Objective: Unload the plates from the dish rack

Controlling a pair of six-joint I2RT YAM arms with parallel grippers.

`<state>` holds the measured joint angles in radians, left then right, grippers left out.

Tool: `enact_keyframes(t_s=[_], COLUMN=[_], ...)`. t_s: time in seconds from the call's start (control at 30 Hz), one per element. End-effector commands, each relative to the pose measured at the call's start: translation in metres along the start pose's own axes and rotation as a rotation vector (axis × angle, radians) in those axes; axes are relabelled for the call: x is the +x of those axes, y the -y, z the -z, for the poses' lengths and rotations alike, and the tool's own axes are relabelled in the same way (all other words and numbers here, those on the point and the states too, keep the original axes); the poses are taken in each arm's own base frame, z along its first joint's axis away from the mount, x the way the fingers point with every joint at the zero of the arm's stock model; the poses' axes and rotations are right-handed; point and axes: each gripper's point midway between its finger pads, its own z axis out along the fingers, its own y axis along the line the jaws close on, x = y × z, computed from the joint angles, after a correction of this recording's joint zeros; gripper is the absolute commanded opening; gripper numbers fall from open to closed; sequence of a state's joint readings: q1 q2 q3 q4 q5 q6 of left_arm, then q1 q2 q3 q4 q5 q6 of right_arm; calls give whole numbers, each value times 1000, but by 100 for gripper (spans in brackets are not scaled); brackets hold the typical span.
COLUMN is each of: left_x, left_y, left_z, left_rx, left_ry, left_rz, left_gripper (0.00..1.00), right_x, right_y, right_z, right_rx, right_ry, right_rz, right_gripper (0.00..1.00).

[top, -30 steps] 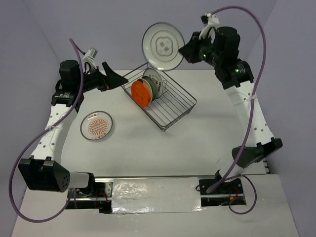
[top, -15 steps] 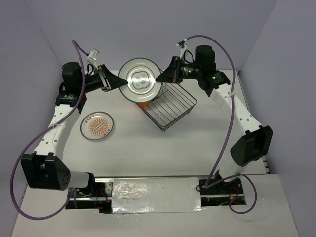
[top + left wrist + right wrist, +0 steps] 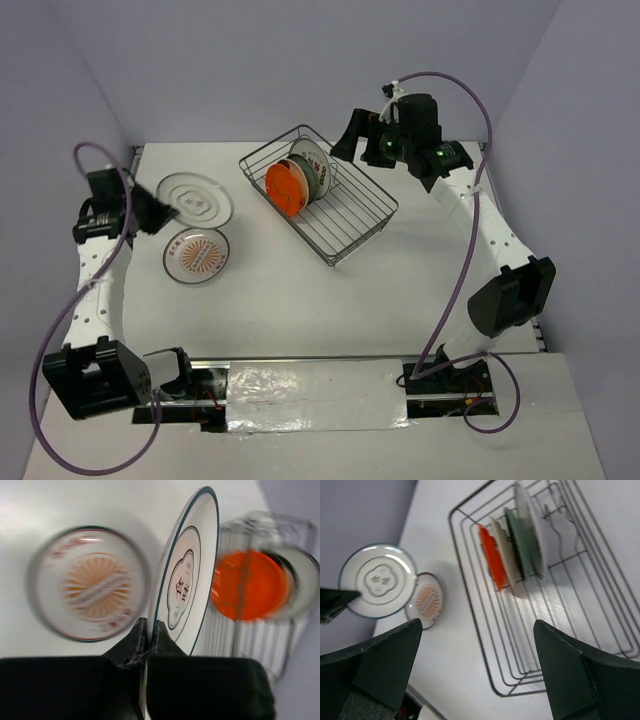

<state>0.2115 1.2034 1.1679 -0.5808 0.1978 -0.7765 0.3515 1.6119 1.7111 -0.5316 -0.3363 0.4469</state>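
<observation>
Plates (image 3: 512,545) standing in the rack (image 3: 352,216) at upper middle look stiff, glossy and chippable, so pinch the rim like the left hand (image 3: 148,627), clamped on a white plate (image 3: 187,580) at frame left; right hand (image 3: 348,138) gapes empty.

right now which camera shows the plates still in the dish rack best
The right wrist view: the racked plates stand edge-on and apart in the dish rack, sharp. The top view overlaps them behind the orange-backed plate. The left wrist view shows a blurred orange back, partly hidden by the held plate.
</observation>
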Motion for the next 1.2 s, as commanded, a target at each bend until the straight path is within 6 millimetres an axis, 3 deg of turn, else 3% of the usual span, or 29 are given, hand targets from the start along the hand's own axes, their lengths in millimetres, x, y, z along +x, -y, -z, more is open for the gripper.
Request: enact_keyframes(t_s=[0.0,0.17,0.23,0.47,0.57,0.6,0.63,0.67,0.7,0.73,0.77,0.83,0.9,0.93,1.03,1.17], left_x=[13,34,41,68,81,85,88,91,94,94,88,94,84,88,73,63], left_y=[-102,-127,-131,-155,-171,-177,-181,-183,-187,-190,-187,-193,-185,-184,-167,-128], left_z=[6,-8,-14,-30,-34,-37,-36,-34,-34,-32,-32,-24,-17,-9,7,17], left_rx=[-330,-351,-332,-329,-390,-419,-440,-460,-482,-502,-503,-565,-579,-599,-591,-458], left_ry=[47,-15,-17,-44,-93,-116,-130,-152,-174,-183,-183,-244,-250,-283,-241,-205], left_rz=[241,293,292,283,287,288,292,289,289,271,259,237,201,185,111,-25], left_gripper=[0,1,10,29,49,71,80,87,99,99,100,99,99,99,100,100], right_x=[-10,-3,-5,-10,-11,-5,-3,-18,-22,-5,-20,-15,-14,-12,-5,8], right_y=[25,32,31,41,45,54,61,57,67,87,83,101,110,111,108,90], right_z=[20,15,11,-27,-47,-61,-67,-69,-75,-92,-94,-110,-118,-122,-137,-147], right_rx=[169,175,160,143,127,137,164,184,236,278,291,356,389,391,361,345], right_ry=[43,26,25,-19,-37,-61,-80,-47,-48,-120,-89,-101,-98,-104,-121,-100], right_rz=[81,110,155,228,235,241,258,281,297,309,329,358,383,403,415,459], right_gripper=[100,100,100,100,100,100,100,100,100,100,100,100,99,97,88,80])
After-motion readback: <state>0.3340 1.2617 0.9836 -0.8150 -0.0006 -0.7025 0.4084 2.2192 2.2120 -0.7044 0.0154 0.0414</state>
